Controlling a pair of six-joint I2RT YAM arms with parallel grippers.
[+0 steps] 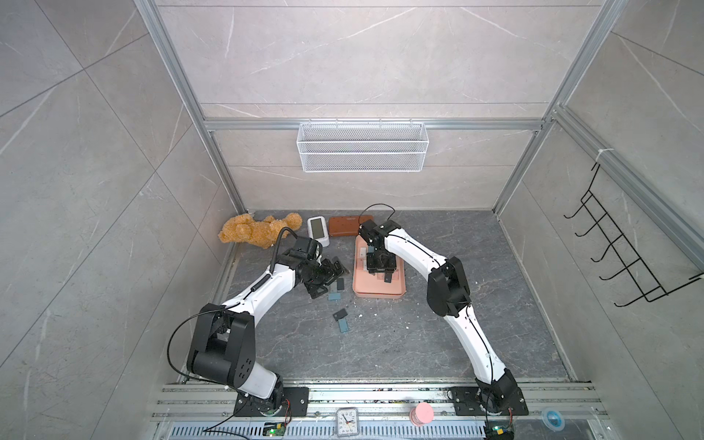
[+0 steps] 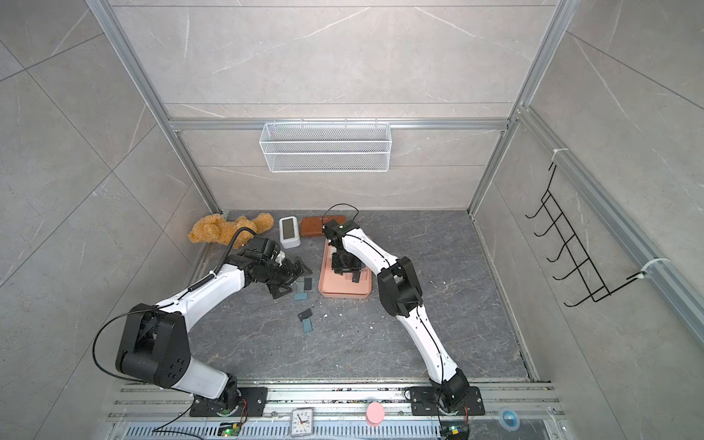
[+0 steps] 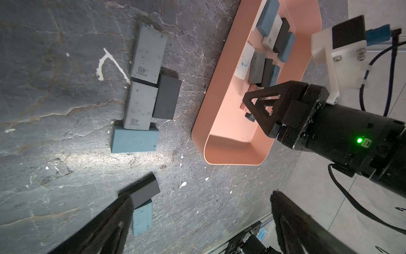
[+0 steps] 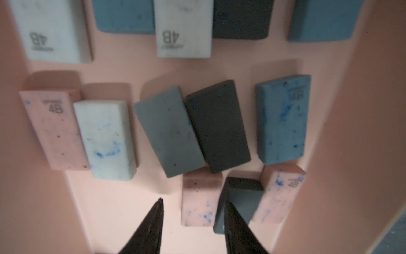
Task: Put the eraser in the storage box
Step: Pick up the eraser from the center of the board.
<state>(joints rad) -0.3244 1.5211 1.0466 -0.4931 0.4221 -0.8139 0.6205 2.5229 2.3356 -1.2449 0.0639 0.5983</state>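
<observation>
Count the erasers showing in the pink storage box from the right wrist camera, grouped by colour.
White rectangular erasers: 3
Blue rectangular erasers: 3
Pale pink rectangular erasers: 3
Grey or black rectangular erasers: 4
Total: 13 in the right wrist view, which crops the salmon-pink plastic storage box, so more may be hidden.

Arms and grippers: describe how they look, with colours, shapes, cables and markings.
Both arms, left arm and right arm, have glossy white links between bulky black joint housings. Thin black cables run along them; the left one is partly coiled. The left gripper and right gripper have black tapered fingers with triangular cut-outs. A green light glows on the right wrist.
</observation>
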